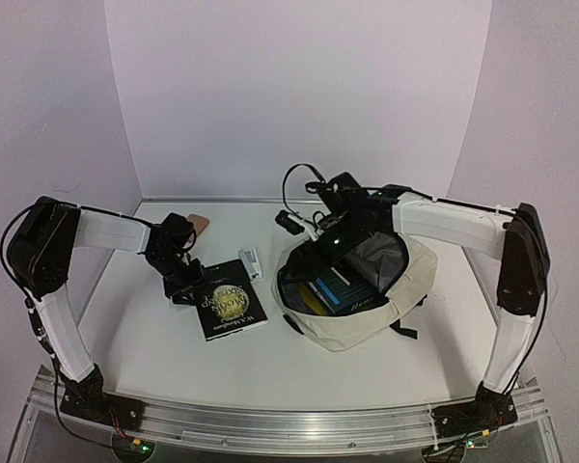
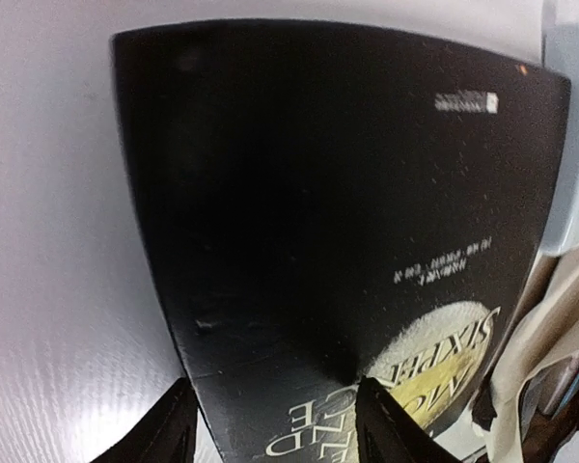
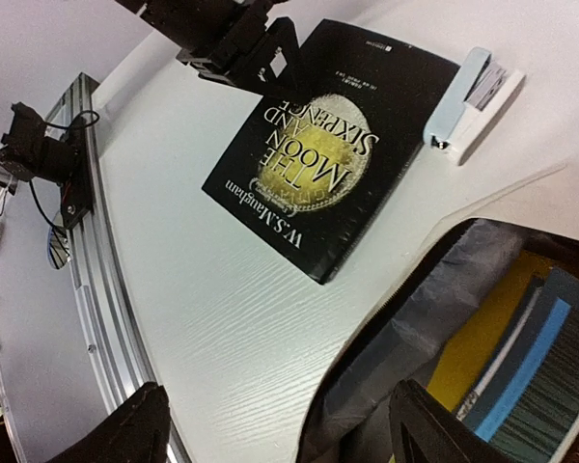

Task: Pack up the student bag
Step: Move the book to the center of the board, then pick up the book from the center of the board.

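- The left gripper (image 2: 275,424) has its fingers parted at a long edge of the black paperback (image 2: 347,241). One finger is beside the edge and the other is over the cover. No grasp shows.
- The right gripper (image 3: 280,424) is spread wide over the rim of the student bag (image 3: 405,328), clasping nothing visible.
- Seen from above, the student bag lies at the paperback's 3 o'clock, just beside it. Its mouth gapes, with blue and yellow books (image 3: 531,367) already inside.
- A pale blue stapler (image 3: 468,101) sits near the paperback's 1 o'clock.
- Likely risks:
  - The book is flat and thin, so fingers pinching at an edge may shove it toward the stapler instead of lifting it.
  - Held by an edge, it could droop and slip out.
  - The soft rim, left unheld, may sag and snag the book.
  - Both arms meeting at the bag's mouth could collide.
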{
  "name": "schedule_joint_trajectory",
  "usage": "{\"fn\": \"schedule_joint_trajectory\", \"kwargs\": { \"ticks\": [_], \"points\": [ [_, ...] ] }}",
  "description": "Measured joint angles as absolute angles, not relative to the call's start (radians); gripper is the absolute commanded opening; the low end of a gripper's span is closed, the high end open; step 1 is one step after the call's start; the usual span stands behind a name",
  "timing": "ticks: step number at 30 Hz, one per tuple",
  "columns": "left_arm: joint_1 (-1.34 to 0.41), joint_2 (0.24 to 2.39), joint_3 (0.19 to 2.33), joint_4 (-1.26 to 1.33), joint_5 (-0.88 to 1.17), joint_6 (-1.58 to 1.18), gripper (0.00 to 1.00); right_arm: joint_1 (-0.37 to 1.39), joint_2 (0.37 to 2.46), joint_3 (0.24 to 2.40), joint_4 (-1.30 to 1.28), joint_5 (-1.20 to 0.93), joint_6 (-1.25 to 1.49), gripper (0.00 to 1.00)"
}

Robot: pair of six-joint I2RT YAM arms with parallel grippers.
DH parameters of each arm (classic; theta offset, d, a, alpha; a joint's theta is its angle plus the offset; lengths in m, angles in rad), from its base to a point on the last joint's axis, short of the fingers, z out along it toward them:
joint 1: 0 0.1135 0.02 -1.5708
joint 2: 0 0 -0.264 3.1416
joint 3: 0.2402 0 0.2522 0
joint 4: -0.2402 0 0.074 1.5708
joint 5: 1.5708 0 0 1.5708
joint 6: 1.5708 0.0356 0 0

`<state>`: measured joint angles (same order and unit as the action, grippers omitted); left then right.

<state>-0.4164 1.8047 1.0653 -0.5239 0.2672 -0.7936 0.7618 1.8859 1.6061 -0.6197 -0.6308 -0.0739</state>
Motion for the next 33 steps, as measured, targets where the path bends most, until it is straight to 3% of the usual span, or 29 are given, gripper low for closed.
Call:
{"fn": "schedule_joint_trajectory", "kwargs": {
  "ticks": [2, 6, 11, 19, 28, 33],
  "points": [
    [-0.435, 1.799, 1.067, -0.534, 0.284, -0.802, 0.69, 0.778, 1.923, 1.611, -0.6, -0.626, -0.06, 0.77],
    [-0.431, 1.758, 1.084, -0.576, 0.288, -0.817, 0.74, 0.787, 1.981, 1.641, -0.581, -0.618, -0.037, 0.76],
    [-0.398, 1.695, 1.058, -0.518, 0.292, -0.9, 0.74, 0.8, 2.069, 1.741, -0.534, -0.61, 0.003, 0.74],
    [-0.398, 1.583, 0.77, -0.295, 0.296, -1.088, 0.72, 0.84, 2.246, 1.897, -0.46, -0.558, 0.057, 0.64],
    [-0.398, 1.589, 0.699, -0.075, 0.328, -1.156, 0.68, 0.849, 2.379, 1.919, -0.457, -0.511, 0.057, 0.6],
    [-0.398, 1.629, 0.691, 0.037, 0.358, -1.18, 0.55, 0.847, 2.44, 1.943, -0.447, -0.515, 0.053, 0.61]
  ]
}}
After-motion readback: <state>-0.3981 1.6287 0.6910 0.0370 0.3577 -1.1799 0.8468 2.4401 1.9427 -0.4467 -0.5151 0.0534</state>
